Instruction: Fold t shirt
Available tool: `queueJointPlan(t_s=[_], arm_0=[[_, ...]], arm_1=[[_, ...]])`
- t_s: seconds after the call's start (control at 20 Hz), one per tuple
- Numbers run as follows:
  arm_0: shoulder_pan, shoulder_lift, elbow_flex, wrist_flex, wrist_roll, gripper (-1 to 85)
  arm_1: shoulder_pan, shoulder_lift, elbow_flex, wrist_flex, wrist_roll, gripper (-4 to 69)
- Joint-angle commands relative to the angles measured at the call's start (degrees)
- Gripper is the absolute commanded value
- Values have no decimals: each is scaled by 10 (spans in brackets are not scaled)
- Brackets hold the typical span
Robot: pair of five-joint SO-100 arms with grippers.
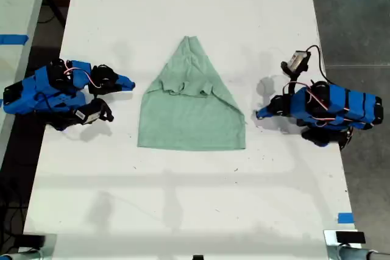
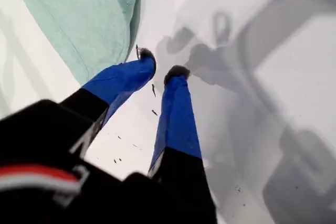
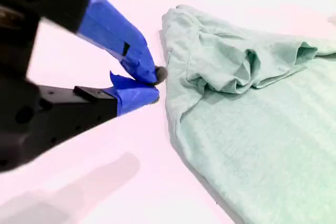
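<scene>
Shirt [image 1: 191, 106] laid mid-table [image 1: 183, 199], partly folded. First gripper [image 2: 160, 69] parked near its edge, slightly parted, nothing held. Second gripper [image 3: 155, 85] just beside shirt, pinched closed, empty.

white table [image 1: 183, 199] | t shirt [image 1: 192, 114] lying flat, part-folded

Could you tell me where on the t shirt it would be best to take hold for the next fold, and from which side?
Probably the narrow tip of the t shirt, approached from the far end of the table in the exterior view: the cloth tapers there to a thin, pinchable bunch, while the wide hem lies flat.
</scene>
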Motion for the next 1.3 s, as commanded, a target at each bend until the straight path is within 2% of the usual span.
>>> queueJointPlan(t_s=[0.0,1.25], arm_0=[[-6,3,-1,3,-1,1],[2,3,0,-1,1,1]], arm_1=[[4,4,24,-8,6,76],[4,4,24,-8,2,76]])
